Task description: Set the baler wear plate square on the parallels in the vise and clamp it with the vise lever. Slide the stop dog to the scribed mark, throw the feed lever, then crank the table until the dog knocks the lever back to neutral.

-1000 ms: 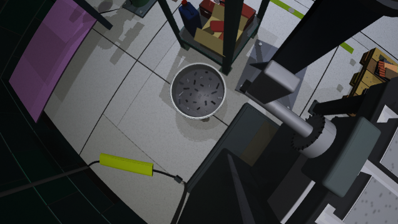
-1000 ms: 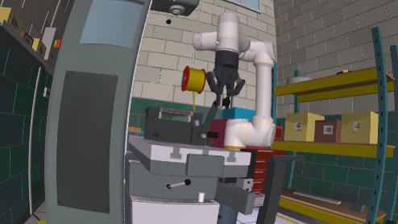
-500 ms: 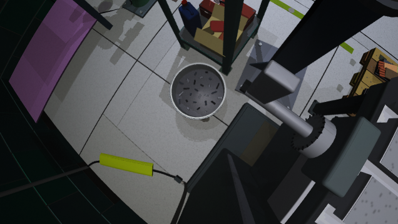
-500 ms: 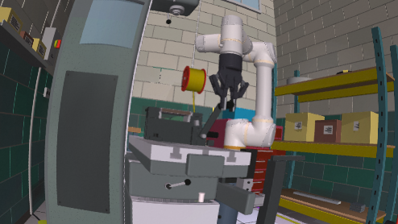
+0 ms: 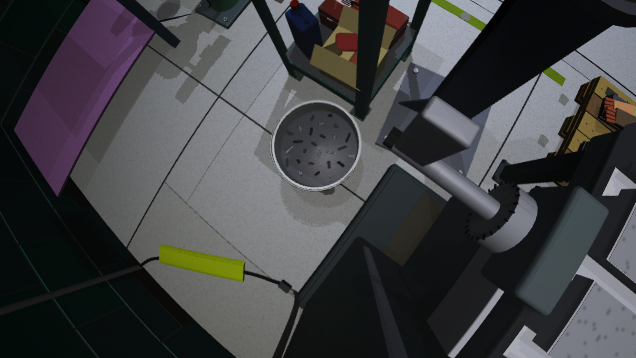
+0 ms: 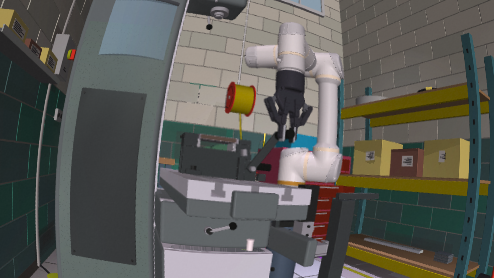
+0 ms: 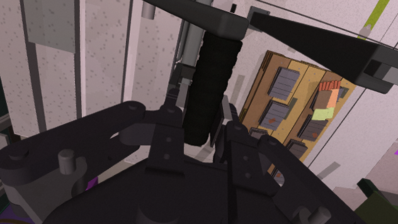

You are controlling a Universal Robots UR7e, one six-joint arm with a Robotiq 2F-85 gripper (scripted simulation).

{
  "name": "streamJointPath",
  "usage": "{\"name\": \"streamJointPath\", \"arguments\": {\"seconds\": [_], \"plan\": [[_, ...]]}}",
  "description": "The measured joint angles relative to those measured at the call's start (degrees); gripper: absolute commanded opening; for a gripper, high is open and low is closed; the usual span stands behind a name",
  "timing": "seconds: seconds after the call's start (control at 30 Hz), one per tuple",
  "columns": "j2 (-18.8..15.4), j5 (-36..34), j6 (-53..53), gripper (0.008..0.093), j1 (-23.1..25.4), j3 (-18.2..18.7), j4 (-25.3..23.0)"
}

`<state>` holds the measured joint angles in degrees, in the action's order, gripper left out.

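The vise lever's black knurled grip (image 7: 209, 91) sits between my fingers, and I hold it with my gripper (image 7: 201, 132) closed around it. Seen from the second side camera, the lever (image 6: 270, 146) rises slanting from the right end of the dark vise (image 6: 212, 155) up to my gripper (image 6: 288, 131), which points down from the white arm. The vise sits on the grey mill table (image 6: 235, 192). A brown strip (image 6: 216, 140) shows along the top of the vise jaws; I cannot tell how it sits. A small crank handle (image 6: 220, 229) sticks out of the table's front.
The mill's grey column (image 6: 120, 135) fills the left foreground. A toothed ring on its shaft sits beside the table. A round chip bin (image 5: 316, 145) stands on the floor below, with a yellow-handled tool (image 5: 201, 262) nearby. Yellow shelving with boxes (image 6: 425, 155) stands to the right.
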<state>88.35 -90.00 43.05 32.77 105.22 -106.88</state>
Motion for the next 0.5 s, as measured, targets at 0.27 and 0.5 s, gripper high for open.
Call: {"name": "streamJointPath", "arguments": {"seconds": [0.27, 0.5], "plan": [[0.25, 0.0, 0.51, 0.008, 0.51, 1.01, -0.76], [0.41, 0.01, 0.94, 0.008, 0.94, 1.91, -1.48]]}}
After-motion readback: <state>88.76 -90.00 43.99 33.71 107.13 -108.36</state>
